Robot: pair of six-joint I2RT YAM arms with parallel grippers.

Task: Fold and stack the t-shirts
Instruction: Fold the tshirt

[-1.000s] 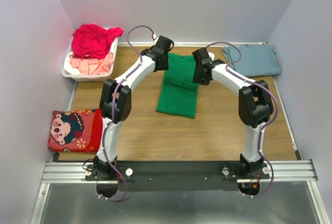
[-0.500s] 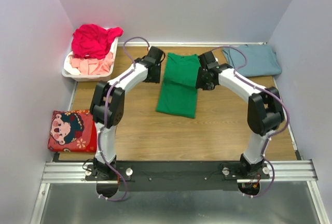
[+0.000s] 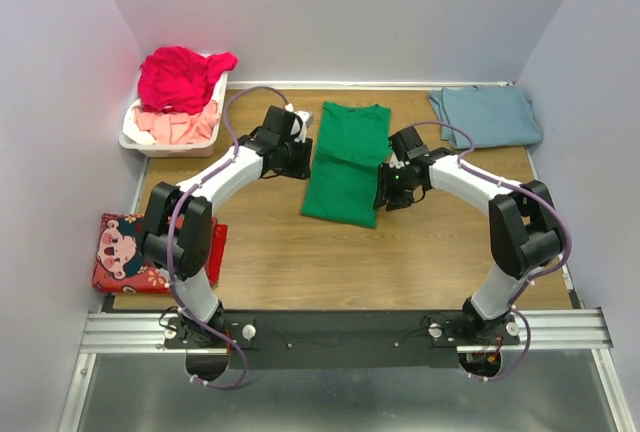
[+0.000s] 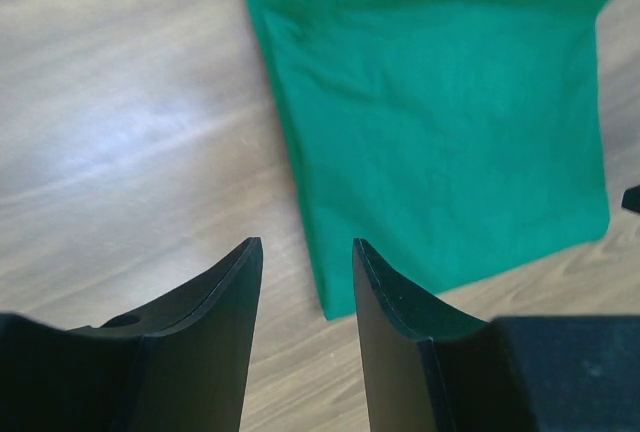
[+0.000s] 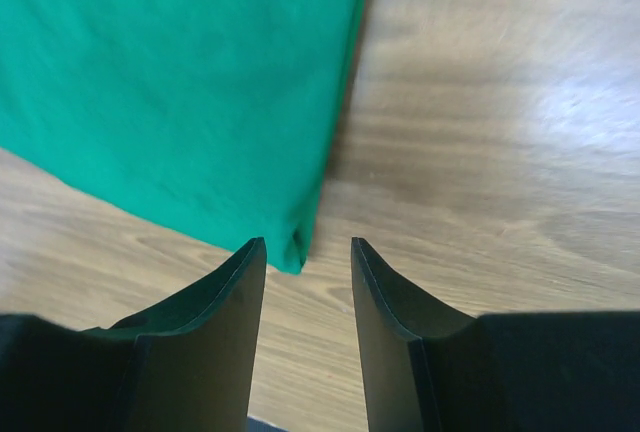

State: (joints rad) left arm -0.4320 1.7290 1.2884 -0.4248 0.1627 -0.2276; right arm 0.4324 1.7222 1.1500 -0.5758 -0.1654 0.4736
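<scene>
Hovering low over the table [image 3: 270, 242], the left gripper [image 4: 305, 244] and right gripper [image 5: 308, 242] each stand partly open, holding nothing. The folded green t-shirt [image 3: 345, 167] lies flat between them, a corner just ahead of each claw.
</scene>
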